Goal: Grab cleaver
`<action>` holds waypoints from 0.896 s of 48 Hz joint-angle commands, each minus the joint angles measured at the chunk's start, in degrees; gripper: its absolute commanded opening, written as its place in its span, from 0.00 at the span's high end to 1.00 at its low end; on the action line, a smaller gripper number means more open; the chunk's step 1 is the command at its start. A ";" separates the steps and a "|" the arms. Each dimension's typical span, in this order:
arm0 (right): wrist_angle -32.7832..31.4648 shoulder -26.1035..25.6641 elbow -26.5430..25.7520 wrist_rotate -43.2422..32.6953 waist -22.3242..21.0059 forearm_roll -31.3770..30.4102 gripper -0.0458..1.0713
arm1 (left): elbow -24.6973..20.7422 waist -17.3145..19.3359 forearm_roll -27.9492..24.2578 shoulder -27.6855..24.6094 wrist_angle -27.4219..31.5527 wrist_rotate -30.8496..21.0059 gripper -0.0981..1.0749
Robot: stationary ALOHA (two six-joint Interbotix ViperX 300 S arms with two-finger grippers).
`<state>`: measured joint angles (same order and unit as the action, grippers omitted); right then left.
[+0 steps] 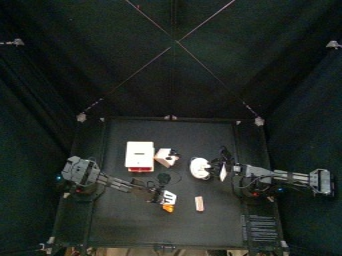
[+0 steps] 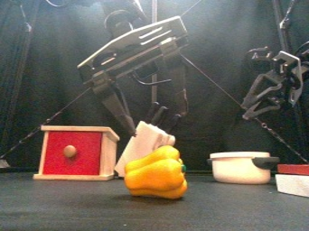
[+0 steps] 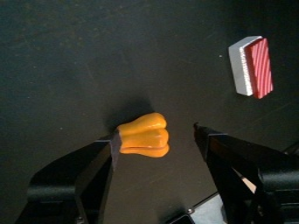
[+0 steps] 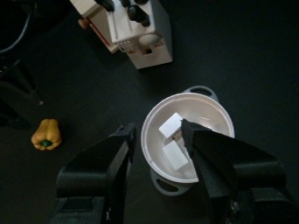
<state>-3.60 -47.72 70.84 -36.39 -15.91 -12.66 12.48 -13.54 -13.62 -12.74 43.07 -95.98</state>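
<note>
Both arms hung over the black table [image 3: 70, 52] with nothing gripped. The right gripper [image 4: 162, 131] hovered above the white pot [image 4: 208, 115], jaws spread apart. The left gripper [image 3: 156, 133] was poised over a yellow bell pepper [image 3: 142, 137], jaws likewise released, one on either side of it and clear of it.

The cleaver could not be picked out with certainty. It was probably one of the dark handles [image 4: 140, 16] standing in the pale knife block [image 4: 131, 37], which sat between the red drawer box [image 2: 79, 152] and the pot. A flat white piece [image 4: 172, 127] lying inside the pot might instead have been its blade.

The left arm looked the better placed, being nearer the block. To do this step well, it would first need to settle which handle belonged to the cleaver, then line its jaws across that handle rather than along it. It should close on that handle alone, since the neighbouring handles stood just beside it. A pull in line with the slot would be wise, as the block looked light and tilted in the front view and could tip or drag. The left arm had no call to touch the pepper. A red-and-white striped block [image 3: 249, 66] lay well apart from it.
</note>
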 commanded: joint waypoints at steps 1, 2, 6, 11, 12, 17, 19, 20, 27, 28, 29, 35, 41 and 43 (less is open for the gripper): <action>0.44 0.26 -1.76 0.09 0.00 0.00 0.22 | -0.18 0.53 -1.41 2.46 -0.26 0.53 0.08; 0.53 0.26 -1.76 0.09 0.09 0.00 0.22 | 0.00 0.62 -2.11 2.72 -0.35 0.88 0.08; 0.53 0.18 -2.02 0.18 0.00 0.00 0.22 | 0.79 1.23 -5.80 4.57 -0.44 3.43 0.08; 1.05 0.26 -2.46 0.18 0.09 -0.70 0.22 | 1.49 2.46 -9.49 7.38 -0.53 6.68 0.08; 1.14 0.26 -2.55 0.18 0.09 -0.88 0.22 | 1.76 2.81 -10.20 8.00 -0.44 7.47 0.08; 2.99 0.44 -3.08 0.18 0.09 -1.76 0.22 | 2.81 4.22 -13.27 11.43 -0.70 11.34 0.08; 4.31 0.62 -3.25 0.18 0.35 -2.11 0.22 | 3.43 4.57 -14.41 12.48 -0.88 12.83 0.08; 4.75 0.70 -3.34 0.18 0.35 -2.29 0.22 | 3.69 4.66 -14.94 13.10 -1.05 13.62 0.08; 7.82 1.23 -4.22 0.09 0.70 -2.81 0.22 | 5.71 5.89 -17.31 16.61 -2.55 17.67 0.10; 8.17 1.32 -4.31 0.09 0.79 -2.81 0.22 | 6.06 6.06 -17.58 16.96 -2.90 18.11 0.10; 8.79 1.41 -4.48 0.09 0.97 -2.90 0.22 | 6.33 6.24 -17.93 17.40 -3.25 18.46 0.10; 11.34 2.72 -5.01 0.00 1.93 -2.37 0.22 | 9.14 7.03 -21.71 20.39 -6.50 20.21 0.14; 12.92 5.54 -5.89 -0.09 3.78 -0.35 0.23 | 13.89 6.94 -26.10 25.14 -11.51 21.36 0.22; 12.92 6.59 -6.42 0.00 4.31 0.70 0.23 | 15.64 6.94 -27.16 26.89 -13.18 21.36 0.24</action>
<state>8.35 -43.07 66.53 -36.39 -12.74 -13.62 25.75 -6.68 -37.97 9.32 33.40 -74.62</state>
